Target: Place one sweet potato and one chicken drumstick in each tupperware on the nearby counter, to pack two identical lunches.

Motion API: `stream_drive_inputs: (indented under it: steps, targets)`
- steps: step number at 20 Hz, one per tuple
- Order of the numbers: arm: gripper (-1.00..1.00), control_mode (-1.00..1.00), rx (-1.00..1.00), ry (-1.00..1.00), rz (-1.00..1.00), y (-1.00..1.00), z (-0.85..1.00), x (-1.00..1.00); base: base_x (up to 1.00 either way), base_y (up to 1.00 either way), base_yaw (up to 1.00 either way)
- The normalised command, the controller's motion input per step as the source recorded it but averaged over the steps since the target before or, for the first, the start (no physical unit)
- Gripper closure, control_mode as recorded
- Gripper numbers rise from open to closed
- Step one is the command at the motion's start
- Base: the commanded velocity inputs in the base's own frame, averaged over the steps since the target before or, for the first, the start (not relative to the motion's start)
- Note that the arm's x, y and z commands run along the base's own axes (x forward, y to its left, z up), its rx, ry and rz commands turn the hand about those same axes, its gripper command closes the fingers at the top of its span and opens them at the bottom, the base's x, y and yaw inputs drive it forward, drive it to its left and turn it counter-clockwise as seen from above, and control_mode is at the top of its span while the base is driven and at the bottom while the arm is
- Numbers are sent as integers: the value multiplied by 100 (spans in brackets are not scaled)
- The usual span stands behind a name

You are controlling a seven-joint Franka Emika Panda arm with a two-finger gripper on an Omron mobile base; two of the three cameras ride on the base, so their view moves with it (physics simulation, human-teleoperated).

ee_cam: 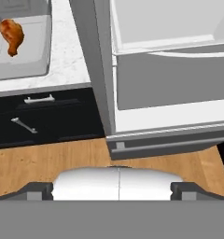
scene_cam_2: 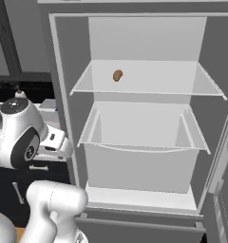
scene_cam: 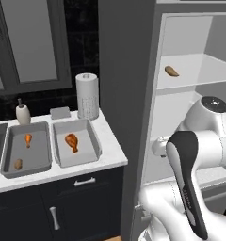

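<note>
Lying side by side on the white marble-look counter (scene_cam: 110,155) over dark navy cabinets with silver bar handles, the two grey rectangular shallow tupperware trays were seen with their long axes running from the counter's front edge toward the back wall. In the left tray (scene_cam: 39,160) a small orange-brown chicken drumstick (scene_cam: 28,140) was placed upright in the picture, and a brown sweet potato (scene_cam: 18,164) was found near the front left corner. In the right tray (scene_cam: 89,150) a larger orange-brown drumstick (scene_cam: 72,141) was laid along the tray's length, thick end toward the back wall. Another brown sweet potato (scene_cam: 171,71) was seen on the upper white shelf (scene_cam_2: 144,85) of the open fridge, well apart from the trays, its long axis lying roughly front to back on the shelf. A white paper-towel roll (scene_cam: 87,95) and a white soap bottle (scene_cam: 23,113) were stood behind the trays. The gripper (ee_cam: 118,189) was held high over the wooden floor before the fridge, its fingers spread wide and holding nothing.
</note>
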Motion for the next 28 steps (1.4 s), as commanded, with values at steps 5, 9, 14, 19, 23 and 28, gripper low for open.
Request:
stream_drive_inputs:
  steps: [5, 9, 14, 19, 23, 28]
  targets:
    - [-100, 100, 0, 0, 0, 0, 0, 0, 52, -35, -5]
    - [-100, 100, 0, 0, 0, 0, 0, 0, 41, -45, -2]
    - [-100, 100, 0, 0, 0, 0, 0, 0, 14, -55, 0]
    - [-100, 100, 0, 0, 0, 0, 0, 0, -1, -60, -7]
    - [-100, 100, 0, 0, 0, 0, 0, 0, 10, -21, -7]
    - [-100, 100, 0, 0, 0, 0, 0, 0, 14, -33, -3]
